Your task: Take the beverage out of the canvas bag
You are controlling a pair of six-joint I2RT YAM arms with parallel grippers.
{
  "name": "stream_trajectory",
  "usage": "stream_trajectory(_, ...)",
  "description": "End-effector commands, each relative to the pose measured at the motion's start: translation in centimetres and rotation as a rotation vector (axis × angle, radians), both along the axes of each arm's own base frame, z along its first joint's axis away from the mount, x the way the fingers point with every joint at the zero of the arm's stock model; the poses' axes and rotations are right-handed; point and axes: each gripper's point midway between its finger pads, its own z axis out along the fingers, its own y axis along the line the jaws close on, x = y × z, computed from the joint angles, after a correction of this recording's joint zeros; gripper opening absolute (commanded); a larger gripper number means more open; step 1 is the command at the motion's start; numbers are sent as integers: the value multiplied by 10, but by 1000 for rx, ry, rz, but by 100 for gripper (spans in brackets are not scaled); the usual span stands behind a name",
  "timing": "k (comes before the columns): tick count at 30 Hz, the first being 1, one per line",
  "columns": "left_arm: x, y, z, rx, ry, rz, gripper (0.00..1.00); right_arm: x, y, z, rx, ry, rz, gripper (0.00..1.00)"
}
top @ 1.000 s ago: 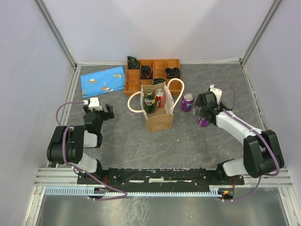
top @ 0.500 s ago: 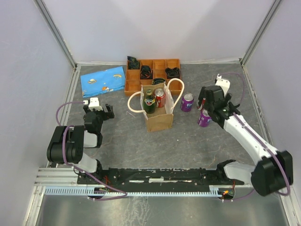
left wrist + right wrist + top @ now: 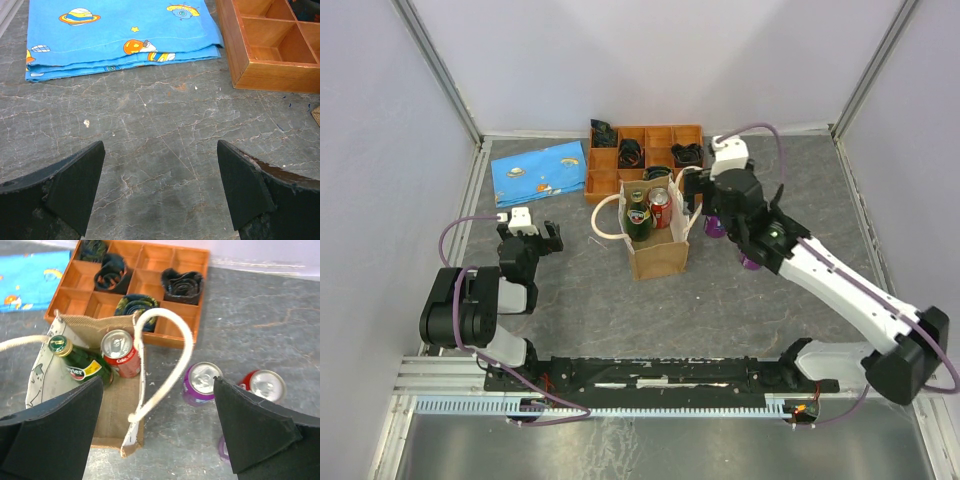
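Now the right gripper (image 3: 157,405), jaws apart, hovers by the canvas bag (image 3: 117,415); its looped handle (image 3: 172,347) could snag a finger. Lifting the red can (image 3: 120,352) may topple it.

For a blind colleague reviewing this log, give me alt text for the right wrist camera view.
The open right gripper hovers by the canvas bag, which holds a green bottle and a red can, one cream handle seen between the fingers. A purple can stands on the table right of the bag, with a wooden tray behind.
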Motion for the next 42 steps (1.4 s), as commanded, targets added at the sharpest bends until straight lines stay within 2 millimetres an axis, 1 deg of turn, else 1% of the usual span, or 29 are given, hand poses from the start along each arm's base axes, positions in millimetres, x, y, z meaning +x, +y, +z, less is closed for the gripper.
stream_trajectory(1, 5, 2, 13, 41, -49, -1, 99, 17, 41, 11, -19, -34, 142, 97)
stream_trajectory(3, 6, 2, 14, 41, -50, 0, 99, 27, 54, -2, -43, 0, 163, 94)
stream_trajectory(4, 5, 2, 13, 41, -49, -1, 99, 30, 60, -4, -48, 10, 179, 90)
stream_trajectory(7, 5, 2, 14, 42, -50, -1, 99, 37, 80, -11, -46, 43, 237, 83)
stream_trajectory(10, 5, 2, 14, 41, -49, 0, 99, 45, 96, -21, -36, 71, 268, 74)
stream_trajectory(13, 5, 2, 13, 41, -48, -1, 99, 54, 107, -34, -36, 107, 271, 70)
stream_trajectory(17, 6, 2, 14, 41, -51, -1, 99, 63, 116, -50, -33, 150, 264, 70)
stream_trajectory(22, 6, 2, 14, 41, -50, -1, 99, 76, 114, -69, -38, 195, 202, 76)
stream_trajectory(30, 6, 2, 14, 41, -50, 0, 99, 92, 107, -92, -13, 245, 147, 77)
stream_trajectory(34, 6, 2, 14, 41, -50, 0, 99, 98, 104, -106, -23, 275, 128, 80)
stream_trajectory(39, 5, 2, 14, 41, -49, 0, 99, 104, 106, -116, -33, 298, 123, 87)
stream_trajectory(42, 5, 2, 14, 41, -50, -1, 99, 106, 106, -121, -44, 309, 113, 88)
